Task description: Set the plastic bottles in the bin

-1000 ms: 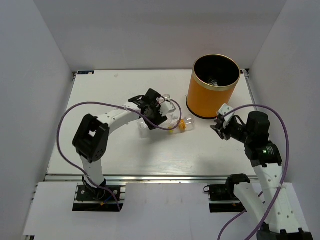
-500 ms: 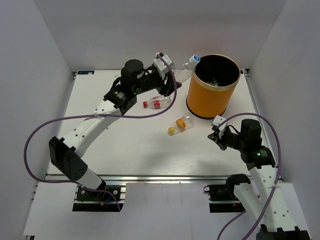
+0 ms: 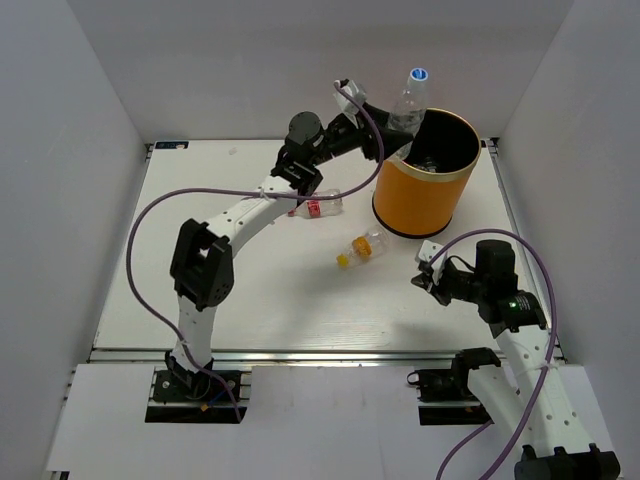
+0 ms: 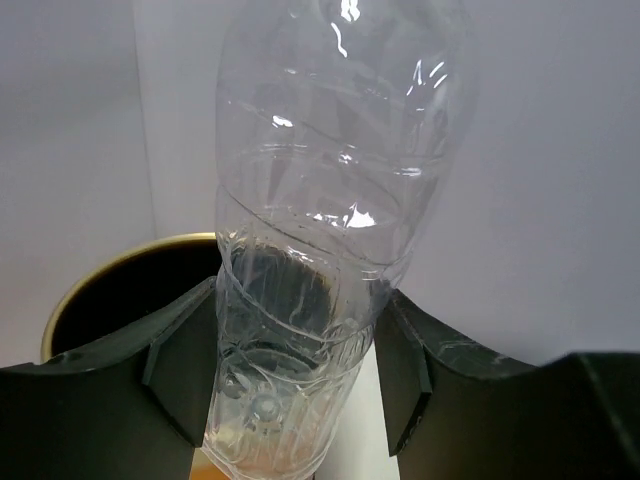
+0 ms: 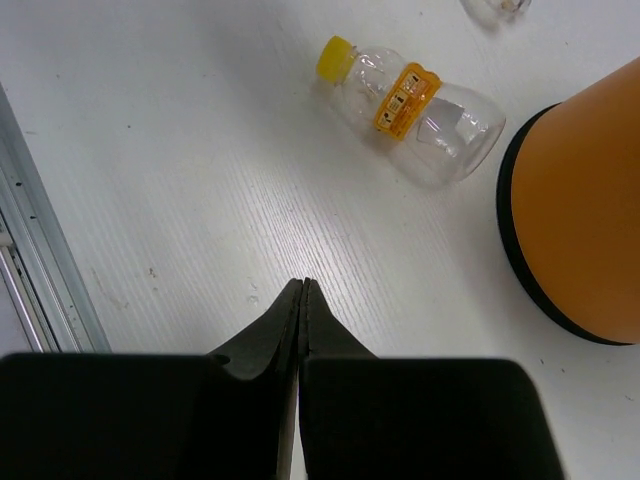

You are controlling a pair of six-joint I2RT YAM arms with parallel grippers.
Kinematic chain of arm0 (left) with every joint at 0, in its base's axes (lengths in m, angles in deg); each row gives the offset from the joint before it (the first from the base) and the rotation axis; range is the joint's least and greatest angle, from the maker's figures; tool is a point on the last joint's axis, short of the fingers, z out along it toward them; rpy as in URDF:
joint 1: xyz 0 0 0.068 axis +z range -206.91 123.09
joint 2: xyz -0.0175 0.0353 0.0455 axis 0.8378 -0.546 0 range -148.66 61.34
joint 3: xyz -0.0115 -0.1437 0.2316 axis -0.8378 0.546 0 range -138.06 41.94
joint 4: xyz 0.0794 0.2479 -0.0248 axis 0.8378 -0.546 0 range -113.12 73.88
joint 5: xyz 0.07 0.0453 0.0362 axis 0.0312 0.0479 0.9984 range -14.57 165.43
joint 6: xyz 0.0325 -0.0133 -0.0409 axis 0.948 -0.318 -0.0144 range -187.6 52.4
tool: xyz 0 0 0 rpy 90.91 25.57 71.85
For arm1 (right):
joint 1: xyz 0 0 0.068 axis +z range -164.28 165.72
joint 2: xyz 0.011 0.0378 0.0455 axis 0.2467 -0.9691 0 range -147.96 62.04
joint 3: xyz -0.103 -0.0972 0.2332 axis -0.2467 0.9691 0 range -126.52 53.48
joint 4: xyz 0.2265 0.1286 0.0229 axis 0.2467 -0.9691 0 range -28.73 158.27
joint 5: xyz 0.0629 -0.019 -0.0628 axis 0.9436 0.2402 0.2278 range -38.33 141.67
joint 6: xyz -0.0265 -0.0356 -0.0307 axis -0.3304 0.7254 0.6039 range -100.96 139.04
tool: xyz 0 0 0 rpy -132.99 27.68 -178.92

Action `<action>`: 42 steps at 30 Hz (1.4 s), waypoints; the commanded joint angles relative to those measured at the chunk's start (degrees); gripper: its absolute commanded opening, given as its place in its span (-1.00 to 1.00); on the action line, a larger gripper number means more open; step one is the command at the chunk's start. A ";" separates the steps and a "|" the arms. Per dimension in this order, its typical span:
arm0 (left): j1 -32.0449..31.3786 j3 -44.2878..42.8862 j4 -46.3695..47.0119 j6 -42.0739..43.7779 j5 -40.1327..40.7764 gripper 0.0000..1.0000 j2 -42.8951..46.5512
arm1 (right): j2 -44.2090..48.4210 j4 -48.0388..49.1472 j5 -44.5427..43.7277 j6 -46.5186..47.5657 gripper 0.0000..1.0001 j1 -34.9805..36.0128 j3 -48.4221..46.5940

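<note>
A plain clear bottle [image 3: 411,98] with a blue cap stands upright above the near-left rim of the orange bin [image 3: 415,200]. My left gripper [image 3: 394,138] is shut on its lower body. In the left wrist view the bottle [image 4: 310,250] fills the gap between both fingers [image 4: 180,360], with the bin's gold rim [image 4: 110,272] and black inside behind it. A red-labelled bottle [image 3: 316,207] and a yellow-capped bottle [image 3: 361,248] lie on the table left of the bin. My right gripper [image 3: 424,277] is shut and empty, well above the table near the yellow-capped bottle [image 5: 415,108] and the bin [image 5: 590,220].
White walls close in the table on three sides. A metal rail [image 3: 300,355] runs along the near edge. The left arm's purple cable [image 3: 150,225] loops over the table's left half. Inside the bin, something clear and shiny shows faintly.
The left arm has swung the clear bottle right and upward, from beside the bin to above its rim. The right arm has drawn back slightly toward the near edge.
</note>
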 commanded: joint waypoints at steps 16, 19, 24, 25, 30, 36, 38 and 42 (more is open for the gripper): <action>-0.28 -31.55 0.97 -13.47 5.04 0.54 -23.67 | 0.32 1.56 -1.03 -0.10 -0.79 0.63 0.99; -0.28 -27.70 0.96 -12.94 5.04 1.00 -21.66 | -0.20 1.99 -1.47 -0.36 -0.71 0.63 1.07; 0.25 -18.12 1.93 -12.94 5.04 1.00 -13.41 | -0.91 2.61 -2.09 -0.45 0.14 0.80 1.42; 0.25 -13.84 0.89 -11.29 5.04 1.00 -9.04 | -0.91 2.52 -1.22 1.12 0.19 0.98 1.60; 0.25 4.19 -12.63 -2.68 4.51 0.56 8.03 | 0.76 2.08 7.21 20.67 0.51 1.33 4.14; 0.78 31.23 -28.28 8.94 22.50 -0.71 30.52 | -10.21 2.17 11.62 44.10 0.63 3.96 3.73; 1.31 37.07 -29.62 10.35 31.90 0.05 39.84 | -18.47 3.57 9.87 45.34 0.63 5.10 -0.21; 1.31 45.62 -37.78 12.81 43.69 1.00 47.69 | -27.61 11.64 3.20 42.80 0.66 12.19 -4.37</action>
